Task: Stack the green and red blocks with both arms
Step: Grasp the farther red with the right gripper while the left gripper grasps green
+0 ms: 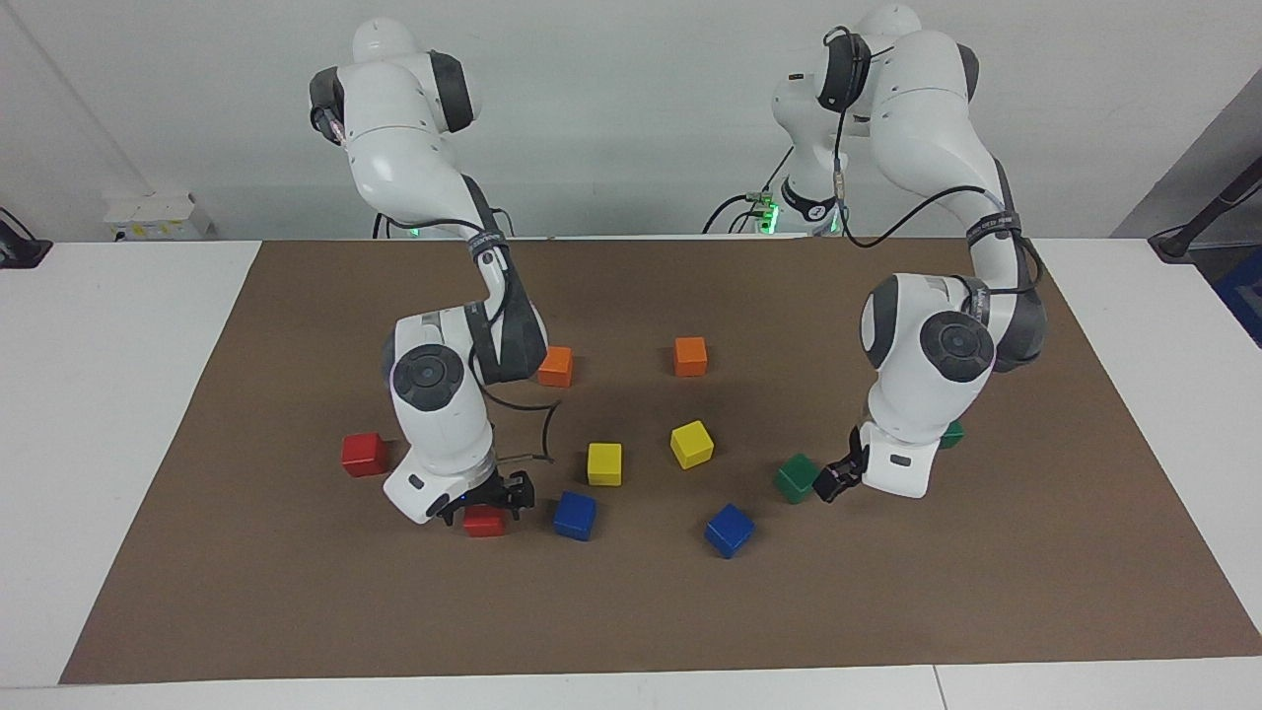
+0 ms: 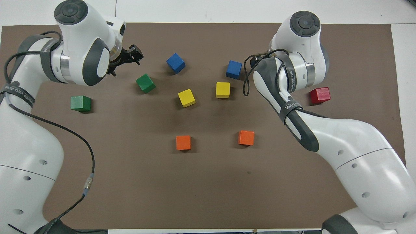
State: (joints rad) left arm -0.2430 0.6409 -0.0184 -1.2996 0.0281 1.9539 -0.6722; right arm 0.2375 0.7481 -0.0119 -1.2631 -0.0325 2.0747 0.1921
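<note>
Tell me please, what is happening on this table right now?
Two robot arms are working among coloured cubes on a brown mat. The right gripper is just above a red block, its fingers open. The left gripper is low beside a green block, not yet on it. The other red block and the other green block lie apart. Nothing is stacked yet. Orange, yellow and blue cubes lie in between.

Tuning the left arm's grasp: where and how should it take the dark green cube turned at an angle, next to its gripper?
Grip the angled dark green matte cube across two opposite side faces, from straight above. It sits flat but turned on the brown mat, so the left gripper would likely need to rotate to match. No other block crowds its sides.
</note>
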